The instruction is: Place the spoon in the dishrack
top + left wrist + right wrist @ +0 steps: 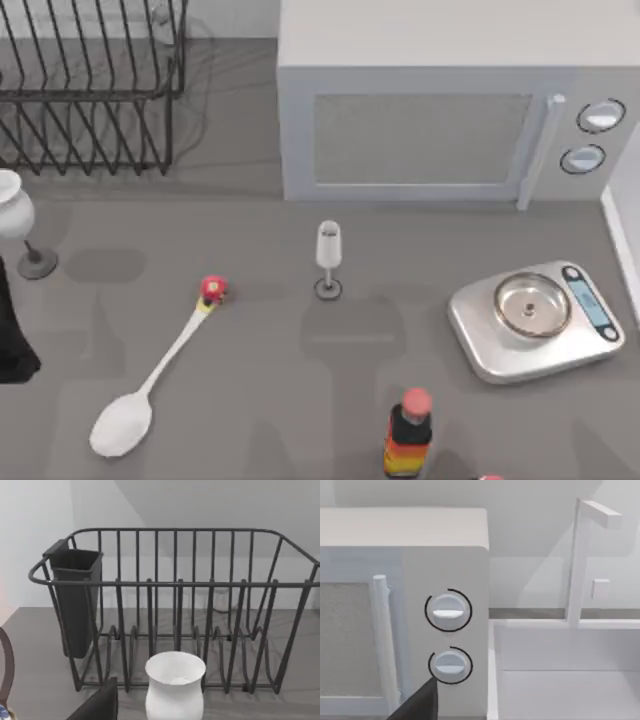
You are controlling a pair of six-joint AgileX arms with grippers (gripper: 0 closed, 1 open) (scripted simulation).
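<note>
Your left arm (12, 340) is a dark shape at the table's left edge, and you cannot tell how its gripper stands. A dark finger tip (417, 705) pokes up near the microwave's knobs (448, 611) in the right wrist view. The spoon (160, 370) lies flat on the table at front left, bowl toward the front, its red-and-yellow knob (212, 291) pointing back. The dishrack (90, 90) sits at the back left, well apart from the spoon. A white vase (175, 685) stands just before it. A small glass (328, 255) stands in the middle.

Kitchen counter, microwave (455, 110), dishrack (90, 85), scale (535, 318)
</note>
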